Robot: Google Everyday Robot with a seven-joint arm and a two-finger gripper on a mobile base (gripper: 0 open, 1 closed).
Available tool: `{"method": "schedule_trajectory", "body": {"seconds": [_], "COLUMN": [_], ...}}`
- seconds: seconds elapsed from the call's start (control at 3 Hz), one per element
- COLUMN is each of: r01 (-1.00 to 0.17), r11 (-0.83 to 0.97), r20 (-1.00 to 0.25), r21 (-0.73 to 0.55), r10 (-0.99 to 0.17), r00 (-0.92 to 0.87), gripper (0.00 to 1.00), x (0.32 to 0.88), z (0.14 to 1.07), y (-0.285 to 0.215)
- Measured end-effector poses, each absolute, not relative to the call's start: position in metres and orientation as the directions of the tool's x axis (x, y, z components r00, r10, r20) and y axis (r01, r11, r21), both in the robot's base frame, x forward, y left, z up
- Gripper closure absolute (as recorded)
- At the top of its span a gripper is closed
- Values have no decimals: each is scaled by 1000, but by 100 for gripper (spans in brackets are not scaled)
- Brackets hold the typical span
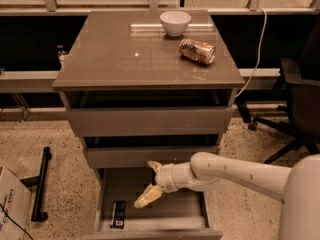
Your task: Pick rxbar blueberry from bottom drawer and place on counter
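Note:
The rxbar blueberry (pixel 118 214) is a small dark bar lying flat at the front left of the open bottom drawer (pixel 150 228). My gripper (pixel 149 182) hangs over the drawer's middle, to the right of the bar and above it, not touching it. Its two pale fingers are spread apart and hold nothing. The white arm comes in from the lower right. The counter (pixel 120 54) tops the cabinet above.
A white bowl (pixel 175 22) and a gold-and-white can (pixel 197 51) lying on its side sit on the counter's back right. A black office chair (pixel 295 104) stands at the right. A cardboard box (pixel 11 204) and a black bar (pixel 40 184) lie on the floor at the left.

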State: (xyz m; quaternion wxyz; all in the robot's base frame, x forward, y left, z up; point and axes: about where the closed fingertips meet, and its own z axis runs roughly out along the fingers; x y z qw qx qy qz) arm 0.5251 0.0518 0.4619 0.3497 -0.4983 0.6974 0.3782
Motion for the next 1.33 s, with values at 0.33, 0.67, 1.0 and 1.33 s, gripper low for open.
{"method": "schedule_trajectory", "body": {"seconds": [0.33,0.67,1.0,1.33], "r01": [-965,-965,-964,-956], "r11": [209,223,239,264], "r20": [-852,-841,-834,-835], "r21": [160,136,121,129], "r10": [-464,-489,-501,-492], "r00": [-242,-232,-229,-249], "gripper": [0,0,0,0], "x": [532,539,542,546], "z": [440,401,377,338], "y": [65,83,93,110]}}
